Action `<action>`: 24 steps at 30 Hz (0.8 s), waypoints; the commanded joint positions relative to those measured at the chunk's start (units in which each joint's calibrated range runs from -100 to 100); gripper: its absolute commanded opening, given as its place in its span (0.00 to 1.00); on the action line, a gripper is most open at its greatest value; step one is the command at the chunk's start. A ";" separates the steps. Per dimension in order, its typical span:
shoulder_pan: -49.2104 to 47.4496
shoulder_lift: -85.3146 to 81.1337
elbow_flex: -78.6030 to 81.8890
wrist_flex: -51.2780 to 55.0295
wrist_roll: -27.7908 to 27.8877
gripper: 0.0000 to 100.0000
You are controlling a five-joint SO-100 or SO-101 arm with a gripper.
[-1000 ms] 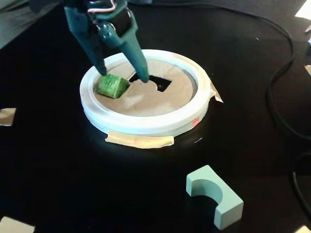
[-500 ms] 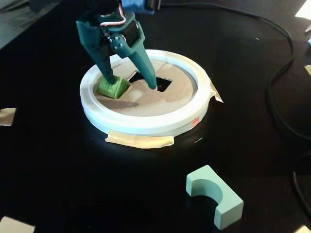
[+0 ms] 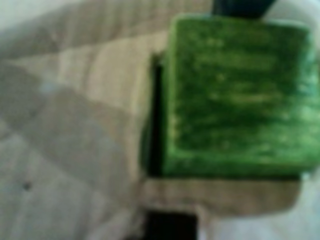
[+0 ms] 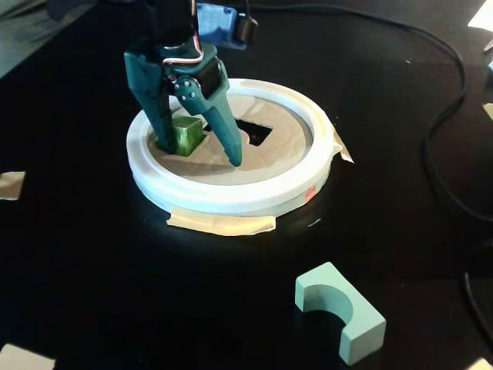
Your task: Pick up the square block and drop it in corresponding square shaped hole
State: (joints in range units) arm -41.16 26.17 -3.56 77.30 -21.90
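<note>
In the fixed view the square block [image 4: 187,132], a small dark-green cube, sits on the tan cardboard disc [image 4: 269,158] inside the white ring [image 4: 231,197]. My teal gripper [image 4: 200,154] stands open over the disc's left part. The cube lies between the fingers, right against the left one. The arch-shaped hole [image 4: 259,132] is just right of the right finger; the cutout beside it is mostly hidden behind the gripper. The blurred wrist view is filled at upper right by the block [image 3: 240,95], with cardboard [image 3: 75,125] beside it and a dark finger [image 3: 242,6] at the top edge.
A pale mint arch block [image 4: 339,312] lies on the black table at front right. Masking tape [image 4: 222,223] holds the ring down at its front. Black cables [image 4: 443,131] run along the right side. Paper scraps [image 4: 11,185] lie at the left edge.
The gripper has come forward and down over the disc. The block, which lay tilted in front of the fingertips, now sits more upright between the two fingers.
</note>
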 commanded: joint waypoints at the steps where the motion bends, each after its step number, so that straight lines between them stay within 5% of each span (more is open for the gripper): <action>1: 3.33 -1.49 -1.72 -0.59 0.49 0.77; 17: 12.07 -25.77 0.74 16.37 2.64 0.77; 24: 25.18 -48.70 20.50 17.18 2.69 0.77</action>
State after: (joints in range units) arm -24.78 -3.34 5.81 94.08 -19.32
